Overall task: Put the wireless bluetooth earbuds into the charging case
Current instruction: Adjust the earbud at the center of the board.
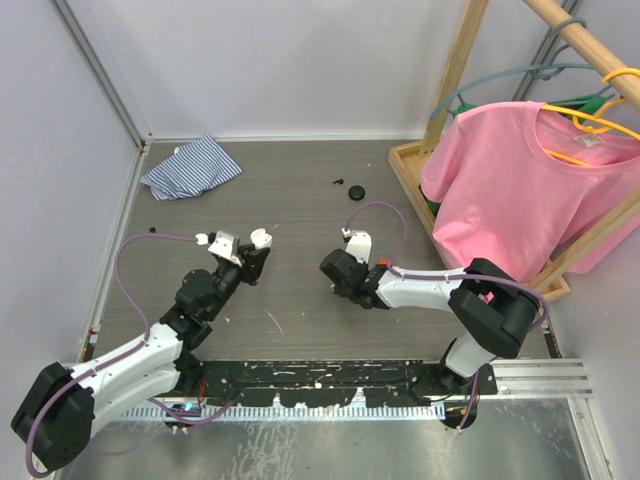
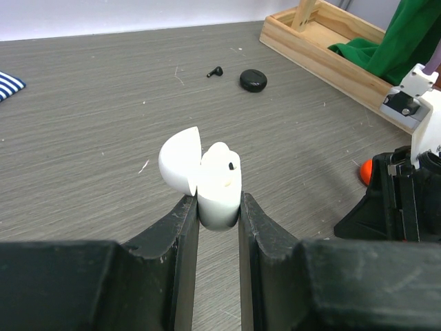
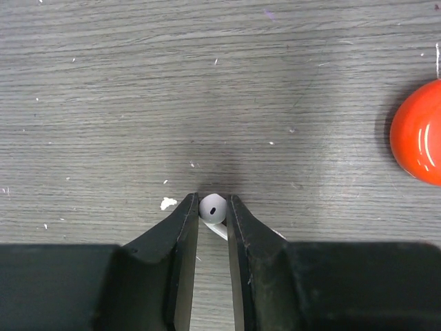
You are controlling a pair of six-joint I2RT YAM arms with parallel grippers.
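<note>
Two grips are closed on white parts. Nearest us, the left gripper [image 2: 218,201] is clamped on a white case [image 2: 220,207]. Its lid [image 2: 180,162] is swung open to the left, and a white earbud [image 2: 224,165] with a dark dot sits in it. The right gripper [image 3: 212,200] pinches a second earbud [image 3: 213,209], glossy white with one dark oval port, low over the table [image 1: 300,215]; we cannot tell whether it touches. A red case [image 3: 420,134] lies near that gripper on its right, apart from it. Bare table separates the two grippers. Farther out, a black earbud [image 2: 215,71] lies just beside a black case [image 2: 253,81], well apart from both arms. A striped cloth [image 1: 190,167] lies far left. A wooden frame [image 1: 410,178] lines the right edge, with a pink shirt [image 1: 520,190] hanging over it.
</note>
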